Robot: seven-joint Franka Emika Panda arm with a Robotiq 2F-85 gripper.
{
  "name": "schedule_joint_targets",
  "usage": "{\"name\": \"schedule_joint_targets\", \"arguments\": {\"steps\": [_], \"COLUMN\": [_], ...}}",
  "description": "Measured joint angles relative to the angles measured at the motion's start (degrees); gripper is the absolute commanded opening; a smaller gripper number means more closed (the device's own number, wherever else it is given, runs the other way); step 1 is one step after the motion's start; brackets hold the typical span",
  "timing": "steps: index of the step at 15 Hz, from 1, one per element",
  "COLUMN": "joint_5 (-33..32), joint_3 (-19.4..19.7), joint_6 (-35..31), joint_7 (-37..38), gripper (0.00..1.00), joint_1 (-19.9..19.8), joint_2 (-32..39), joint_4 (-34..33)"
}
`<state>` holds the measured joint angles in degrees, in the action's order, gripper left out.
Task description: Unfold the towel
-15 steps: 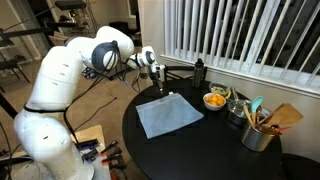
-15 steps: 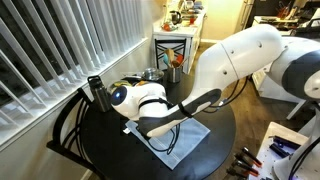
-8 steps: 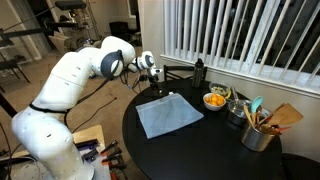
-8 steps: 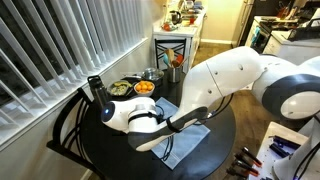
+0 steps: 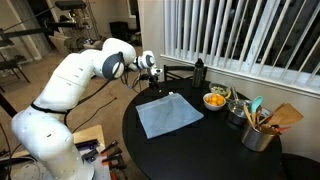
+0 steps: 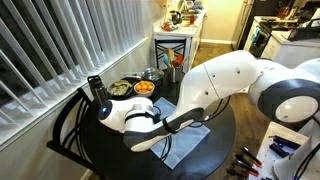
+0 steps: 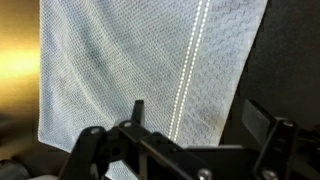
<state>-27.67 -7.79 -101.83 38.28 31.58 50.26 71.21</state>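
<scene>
The towel (image 5: pixel 168 114) is a pale blue-grey cloth lying flat on the round black table (image 5: pixel 200 152). In an exterior view my arm covers part of it, with three corners (image 6: pixel 188 142) showing. My gripper (image 5: pixel 152 70) hangs over the towel's far corner. In the wrist view the towel (image 7: pixel 120 60) with a pale stripe fills the picture above my gripper (image 7: pixel 197 115). The fingers are spread wide and hold nothing.
A bowl of oranges (image 5: pixel 214 100) (image 6: pixel 144 87) stands beside the towel. A dark bottle (image 5: pixel 198 71) (image 6: pixel 96 92), a metal pot (image 5: pixel 238 110) and a utensil holder (image 5: pixel 258 135) share the table. Window blinds run behind it.
The arm has shifted and dipped a little over the table. The gripper has sunk slightly near the towel's corner. The towel has not moved.
</scene>
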Motion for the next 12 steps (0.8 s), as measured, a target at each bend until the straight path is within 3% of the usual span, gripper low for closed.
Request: {"name": "schedule_joint_targets", "arguments": {"steps": [8,12], "joint_5": [0.23,0.05], "joint_3": [2.7,4.02], "joint_6": [-0.04,-0.01], "joint_7": [0.73,4.76], "gripper": [1.0,1.0], "joint_1": [3.26,3.95], "joint_2": [4.39,5.78], "joint_4": [-2.8,-4.7]}}
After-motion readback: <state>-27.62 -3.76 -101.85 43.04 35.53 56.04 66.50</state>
